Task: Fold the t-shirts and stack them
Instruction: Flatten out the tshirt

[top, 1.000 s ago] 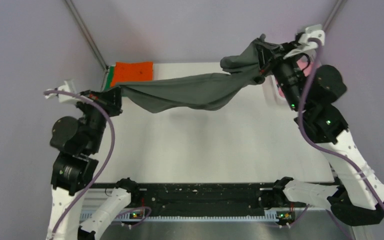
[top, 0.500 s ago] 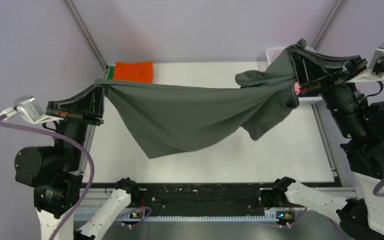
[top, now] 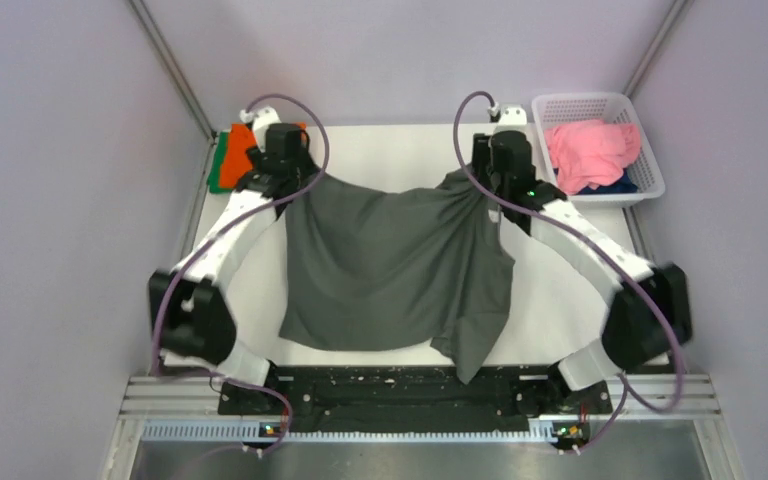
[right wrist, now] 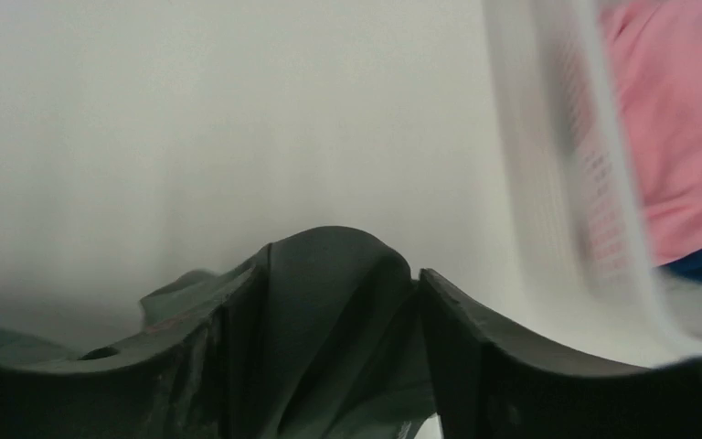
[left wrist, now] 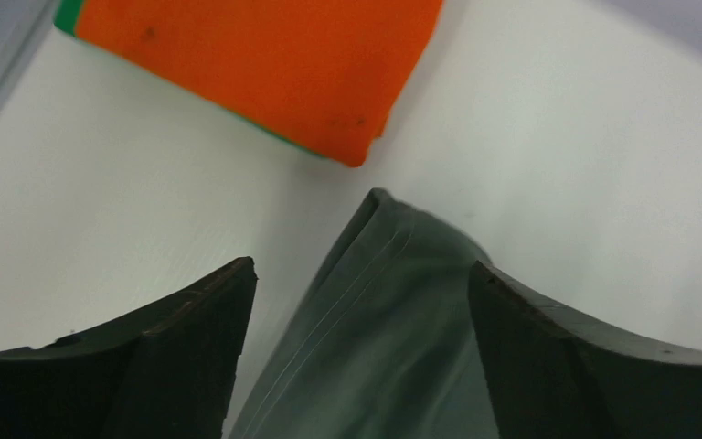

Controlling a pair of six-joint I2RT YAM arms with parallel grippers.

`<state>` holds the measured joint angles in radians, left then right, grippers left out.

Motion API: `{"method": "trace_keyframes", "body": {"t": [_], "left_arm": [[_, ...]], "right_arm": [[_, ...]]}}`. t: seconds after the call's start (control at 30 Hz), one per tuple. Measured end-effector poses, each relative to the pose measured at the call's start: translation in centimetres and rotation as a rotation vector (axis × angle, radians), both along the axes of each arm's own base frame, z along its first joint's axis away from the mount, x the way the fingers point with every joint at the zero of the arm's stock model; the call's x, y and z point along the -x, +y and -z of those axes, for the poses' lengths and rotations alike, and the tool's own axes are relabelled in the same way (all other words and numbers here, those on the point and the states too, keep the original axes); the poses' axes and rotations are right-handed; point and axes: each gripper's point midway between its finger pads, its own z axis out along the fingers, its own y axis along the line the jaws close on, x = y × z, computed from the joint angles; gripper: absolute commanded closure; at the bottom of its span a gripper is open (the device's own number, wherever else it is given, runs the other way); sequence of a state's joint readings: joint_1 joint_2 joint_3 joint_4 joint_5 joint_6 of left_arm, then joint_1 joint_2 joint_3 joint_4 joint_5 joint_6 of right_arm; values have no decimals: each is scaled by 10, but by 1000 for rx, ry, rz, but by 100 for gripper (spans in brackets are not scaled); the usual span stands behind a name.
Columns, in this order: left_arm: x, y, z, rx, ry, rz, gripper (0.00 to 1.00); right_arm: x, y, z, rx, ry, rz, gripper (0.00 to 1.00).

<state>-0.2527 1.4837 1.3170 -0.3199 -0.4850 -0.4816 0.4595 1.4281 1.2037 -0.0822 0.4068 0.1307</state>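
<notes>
Top external: both hands hidden | wrists: left hand (left wrist: 356,302), right hand (right wrist: 338,293) release grey t-shirt (top: 390,265)

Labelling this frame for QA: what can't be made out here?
- Navy cloth in the basket: mostly buried under the pink shirt.
- Green shirt: covered by the orange shirt, with only an edge showing.

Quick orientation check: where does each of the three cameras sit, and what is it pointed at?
Top external: overhead behind the bases, sees both arms, grey t-shirt, basket.
Left wrist: between its fingers, faces the far-left corner, orange t-shirt.
Right wrist: fingers release grey cloth, facing the basket, pink t-shirt.
All three share the grey shirt.
</notes>
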Motion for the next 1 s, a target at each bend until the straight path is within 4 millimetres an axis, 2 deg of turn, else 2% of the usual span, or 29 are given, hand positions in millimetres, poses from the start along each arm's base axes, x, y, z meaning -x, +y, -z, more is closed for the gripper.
{"method": "trace_keyframes", "body": {"t": [0.03,0.1,0.13,0.2,0.23,0.3,0.4,0.47,0.57,0.67,0.83,0.9,1.0], "left_arm": [[-11,5,38,-5,104,-27,1],[-26,15,96,-7,272,-69,1],[-31,19,118,-4,340,-84,1],[-32,25,142,8,414,-97,1],[-27,25,146,17,439,-96,1],[-21,20,140,41,438,-77,1],[-4,8,119,95,395,-23,1],[9,1,108,132,371,12,1],[32,-9,105,182,361,61,1],[63,-19,125,221,414,102,1],[108,-40,172,297,534,171,1],[119,-49,186,327,581,195,1],[117,-59,200,359,616,217,1]], "right_arm": [[-18,-7,47,6,98,22,3],[-38,-16,118,2,255,59,1],[-41,-20,150,3,335,73,1],[-37,-20,183,-5,429,70,1],[-31,-17,189,-12,462,60,1],[-29,-10,182,-43,459,41,1],[-22,1,153,-109,406,-3,1],[-10,4,136,-148,381,-33,1],[13,7,126,-189,376,-79,1],[39,7,140,-210,428,-113,1],[84,4,194,-230,585,-121,2],[95,2,208,-237,629,-110,2],[94,3,220,-247,653,-94,2]]}}
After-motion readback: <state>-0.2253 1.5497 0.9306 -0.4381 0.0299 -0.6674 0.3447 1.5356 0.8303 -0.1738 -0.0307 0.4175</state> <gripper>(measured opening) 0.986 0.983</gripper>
